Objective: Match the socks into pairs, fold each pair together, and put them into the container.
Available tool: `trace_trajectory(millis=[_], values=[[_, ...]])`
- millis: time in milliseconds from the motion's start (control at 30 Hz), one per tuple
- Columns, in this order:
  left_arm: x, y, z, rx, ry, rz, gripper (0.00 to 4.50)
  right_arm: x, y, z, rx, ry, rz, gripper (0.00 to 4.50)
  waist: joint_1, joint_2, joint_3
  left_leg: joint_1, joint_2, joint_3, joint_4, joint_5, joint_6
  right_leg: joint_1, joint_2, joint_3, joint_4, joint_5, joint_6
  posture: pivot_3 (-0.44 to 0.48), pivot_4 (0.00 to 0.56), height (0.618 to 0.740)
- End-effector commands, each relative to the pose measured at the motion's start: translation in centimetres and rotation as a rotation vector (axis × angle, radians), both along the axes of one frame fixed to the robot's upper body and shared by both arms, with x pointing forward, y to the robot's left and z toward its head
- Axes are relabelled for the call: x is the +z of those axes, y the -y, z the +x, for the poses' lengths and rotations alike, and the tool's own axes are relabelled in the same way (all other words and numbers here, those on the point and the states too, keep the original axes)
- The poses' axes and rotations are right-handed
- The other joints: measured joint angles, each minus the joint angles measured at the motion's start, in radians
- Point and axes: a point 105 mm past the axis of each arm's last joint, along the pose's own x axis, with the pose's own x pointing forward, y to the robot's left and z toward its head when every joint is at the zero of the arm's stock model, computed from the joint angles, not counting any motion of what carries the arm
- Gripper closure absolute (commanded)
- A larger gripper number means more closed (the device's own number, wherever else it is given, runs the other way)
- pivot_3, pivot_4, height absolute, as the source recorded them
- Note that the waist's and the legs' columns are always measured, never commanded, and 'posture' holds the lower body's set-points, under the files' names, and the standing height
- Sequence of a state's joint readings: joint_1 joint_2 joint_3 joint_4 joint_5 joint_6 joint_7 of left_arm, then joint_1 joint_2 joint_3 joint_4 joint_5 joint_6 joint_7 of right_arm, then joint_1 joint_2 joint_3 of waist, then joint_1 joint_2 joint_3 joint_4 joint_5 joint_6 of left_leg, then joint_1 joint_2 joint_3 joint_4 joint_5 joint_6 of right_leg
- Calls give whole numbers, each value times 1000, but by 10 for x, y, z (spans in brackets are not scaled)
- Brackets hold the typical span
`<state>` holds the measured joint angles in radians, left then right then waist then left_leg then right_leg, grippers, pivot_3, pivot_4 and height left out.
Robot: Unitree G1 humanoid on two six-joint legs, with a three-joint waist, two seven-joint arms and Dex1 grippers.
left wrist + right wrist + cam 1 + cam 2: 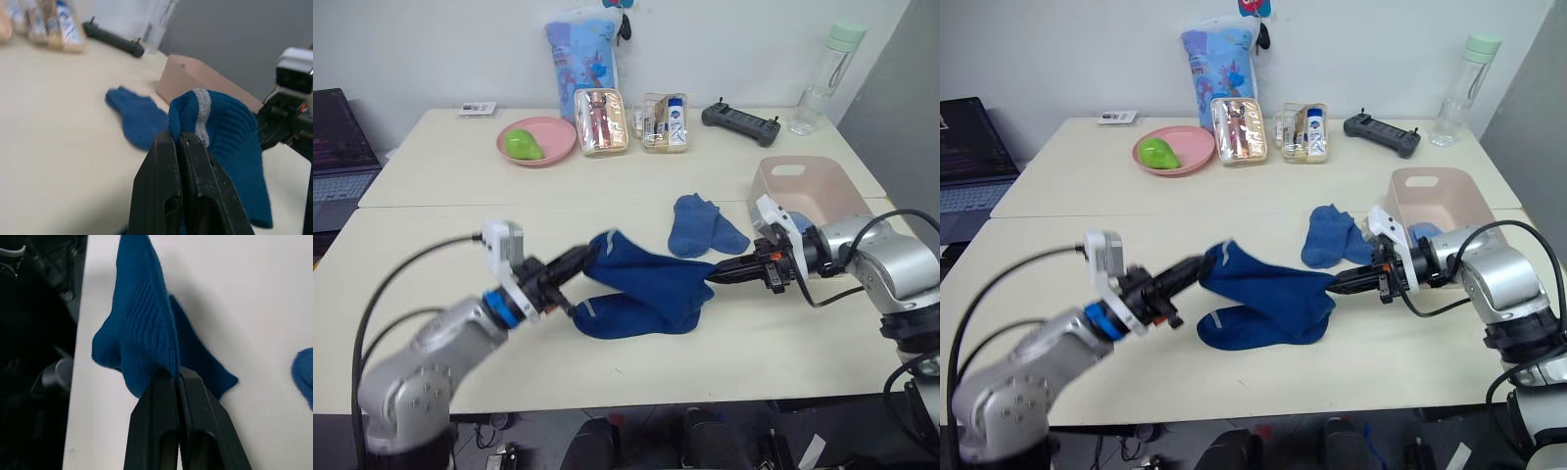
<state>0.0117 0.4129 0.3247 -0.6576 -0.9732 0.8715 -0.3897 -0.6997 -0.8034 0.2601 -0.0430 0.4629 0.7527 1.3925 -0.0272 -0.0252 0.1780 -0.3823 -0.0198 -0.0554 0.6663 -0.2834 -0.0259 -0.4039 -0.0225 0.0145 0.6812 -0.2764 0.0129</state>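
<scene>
A dark blue sock (651,274) with a ribbed cuff and a pale grey band near its toe is seen stretched between the two claws, raised slightly off the cream bench (431,245). Its toe end is pinched by the left claw (579,258), whose fingers are clenched on the fabric; its opposite end is pinched by the right claw (715,277), likewise clamped tight on the cloth. A second dark blue sock (626,315) with a pale stripe is laid flat on the bench directly beneath the stretched one, toward the near edge. A medium blue pair (703,226) is laid further back, between the claws and the pale pink container (822,191), which is stood just behind the right claw at the bench's right side. A scrap of light blue fabric (1422,234) is glimpsed inside the container.

Counted: two dark blue socks, one medium blue pair lying together, one container, two claws.
</scene>
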Motion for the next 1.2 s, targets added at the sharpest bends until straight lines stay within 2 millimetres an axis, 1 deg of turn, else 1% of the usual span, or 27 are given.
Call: trace_trajectory(millis=[33, 100, 167, 200, 300, 400, 467, 533, 633, 700, 800, 867, 967, 1033, 1067, 1133, 1200], values=[[-1, 3, -10, 55, 50, 21, 4500, -14, -9, -2, 86, -15, -59, 4474, 2, 0, 0, 0, 0, 0, 0, 0, 0, 0, 0, 0, 0, 0, 0, 0, 150, 740], [-15, 4, -16, 105, 12, 0, 4500, -27, -23, 11, 114, 11, -97, 4474, 1, 0, 0, 0, -1, 1, 0, 0, 0, 1, 0, 1, 0, 0, 0, 0, 150, 740], [-28, 3, -20, 130, -11, 16, 4500, -34, -34, 26, 114, 61, -123, 4474, -5, 0, 0, 1, -1, 3, 0, 0, 0, 1, 0, 3, 0, 0, 0, 0, 150, 740], [-33, 3, -21, 137, -18, 26, 4500, -38, -37, 32, 118, 85, -141, 4474, -3, 0, 0, 1, -1, 3, 0, 0, 0, 0, 0, 2, 0, 0, 0, 0, 150, 740], [-42, 0, -20, 162, -20, 63, 4500, -45, -38, 41, 136, 115, -172, 4474, 12, 0, 0, 0, 0, 0, 0, 0, 0, 0, 0, 0, 0, 0, -1, 0, 150, 740], [-45, -8, -19, 204, -9, 86, 4500, -42, -39, 50, 136, 153, -163, 4474, 19, 0, 0, -1, -1, 1, 0, 0, 0, 0, 0, 1, -2, 0, -1, 0, 150, 740], [-45, -11, -21, 215, -7, 80, 4500, -37, -41, 54, 126, 183, -142, 4012, 19, 0, 0, -1, -1, 2, 0, 0, 0, 0, 0, 1, -2, 0, -1, 0, 150, 740], [-46, -13, -23, 210, -11, 84, 4500, -35, -41, 52, 137, 179, -132, 3494, 19, 0, 0, -1, -1, 1, 0, 0, 0, 0, 0, 1, -1, 0, -1, 0, 150, 740], [-55, -21, -31, 185, -32, 166, 3789, -19, -42, 50, 64, 136, -18, 2424, 20, 0, 0, -1, 0, 1, 0, 0, 0, -1, 0, 0, -1, 0, -1, 0, 150, 740], [-54, -29, -32, 186, -30, 185, 3155, -14, -40, 46, 42, 118, 17, 1712, 20, 0, 0, 0, 0, 1, -1, 0, 0, -1, 0, 1, -1, 0, -1, 0, 150, 740], [-40, -58, -30, 176, -12, 231, 2151, -12, -22, 39, -55, 135, 36, 1699, 28, 0, 0, -1, 0, 0, -1, 0, 0, 0, 0, 0, -1, 0, -1, 0, 150, 740], [-32, -69, -28, 133, -7, 267, 1534, -14, -13, 32, -102, 147, 28, 1699, 31, 0, 0, -1, 0, -2, -1, 0, 0, 0, 0, -2, -1, -1, -2, 0, 150, 740], [-24, -75, -20, 84, 2, 290, 1534, -19, -11, 20, -139, 127, 32, 1699, 27, 1, 0, -1, -1, -1, -1, 0, 0, 0, 0, -1, -1, -1, -2, 0, 150, 740], [-24, -74, -11, 60, 6, 307, 1534, -23, -11, 15, -171, 119, 36, 1699, 24, 0, 0, -1, -1, 0, -1, 0, 0, 0, 0, -1, -1, 0, -2, 0, 150, 740], [-26, -73, -7, 46, 3, 324, 1534, -26, -11, 12, -185, 112, 37, 1699, 22, 0, 0, -1, 0, 0, -1, 0, 0, 0, 0, -1, -1, 0, -2, 0, 150, 740], [-39, -72, 3, 0, -15, 413, 1534, -38, -11, 6, -211, 103, 29, 1699, 21, 0, 0, 0, 0, 0, -2, 0, 0, 0, 0, -1, -1, 0, -2, 0, 150, 740], [-50, -68, 9, -53, -44, 458, 1534, -45, -12, 5, -251, 101, 39, 1699, 21, 0, 0, 0, 0, 0, -2, 0, 0, 0, 0, -1, -1, 0, -2, 0, 150, 740]])
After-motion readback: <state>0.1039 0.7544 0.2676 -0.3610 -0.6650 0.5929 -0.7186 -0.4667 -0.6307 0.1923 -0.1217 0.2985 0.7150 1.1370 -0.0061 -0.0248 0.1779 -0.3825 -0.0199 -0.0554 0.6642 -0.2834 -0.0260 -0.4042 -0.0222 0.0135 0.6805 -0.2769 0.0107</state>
